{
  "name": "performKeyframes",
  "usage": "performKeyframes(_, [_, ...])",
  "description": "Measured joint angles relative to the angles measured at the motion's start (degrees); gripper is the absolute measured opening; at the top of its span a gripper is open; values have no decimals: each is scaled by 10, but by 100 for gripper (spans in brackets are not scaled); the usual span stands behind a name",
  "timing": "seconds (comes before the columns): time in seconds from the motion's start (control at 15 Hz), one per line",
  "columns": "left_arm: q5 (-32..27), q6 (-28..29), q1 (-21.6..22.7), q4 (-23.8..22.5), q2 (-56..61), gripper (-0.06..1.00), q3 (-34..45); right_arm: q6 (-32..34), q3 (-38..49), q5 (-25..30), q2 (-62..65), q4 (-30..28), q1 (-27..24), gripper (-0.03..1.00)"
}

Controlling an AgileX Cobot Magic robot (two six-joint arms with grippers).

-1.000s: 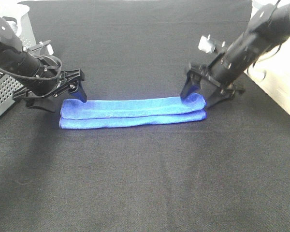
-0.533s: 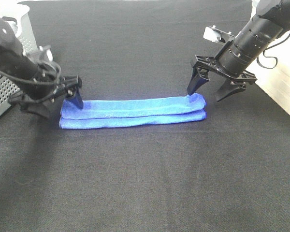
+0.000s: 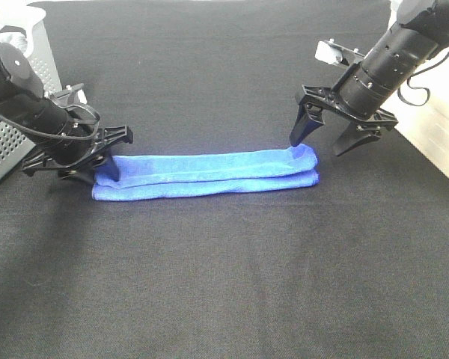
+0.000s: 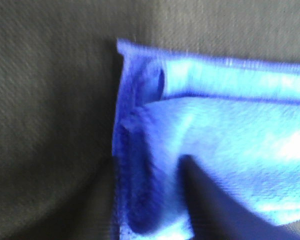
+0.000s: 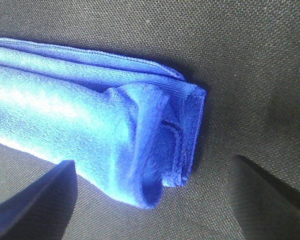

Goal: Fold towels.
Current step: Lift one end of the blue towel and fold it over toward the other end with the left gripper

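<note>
A bright blue towel (image 3: 209,173) lies folded into a long narrow strip across the black table (image 3: 224,284). My left gripper (image 3: 97,170) is down on the strip's left end with its jaws drawn in on the cloth. In the left wrist view one dark finger (image 4: 215,205) presses on the towel (image 4: 230,135) near its hemmed corner. My right gripper (image 3: 325,142) hangs open just above the strip's right end, one finger on either side of it. The right wrist view shows the folded end of the towel (image 5: 90,115) between the two spread fingers (image 5: 35,205).
A white perforated basket (image 3: 15,112) stands at the left edge of the table, close behind the left arm. A pale surface (image 3: 434,142) borders the table on the right. Black cloth stretches in front of and behind the towel.
My left gripper has dropped onto the towel's left end and closed in from wide open. The right gripper lifted off the right end about a second ago and has stayed open since.
</note>
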State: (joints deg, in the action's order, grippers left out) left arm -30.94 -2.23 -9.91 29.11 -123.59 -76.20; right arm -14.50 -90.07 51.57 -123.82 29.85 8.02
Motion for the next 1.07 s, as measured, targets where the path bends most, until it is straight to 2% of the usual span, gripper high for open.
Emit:
performKeyframes(0.07, [0,0,0,0,0,24,0,0,0,0,0,0,0,77])
performKeyframes(0.2, [8,0,0,2,0,4,0,1,0,0,0,0,0,77])
performKeyframes(0.8, [4,9,0,-13,0,3,-1,1,0,-1,0,0,0,77])
performKeyframes(0.93, [-23,22,0,-18,0,12,-15,1,0,-1,0,0,0,77])
performKeyframes(1.07, [-57,25,0,-22,0,42,-44,1,0,0,0,0,0,77])
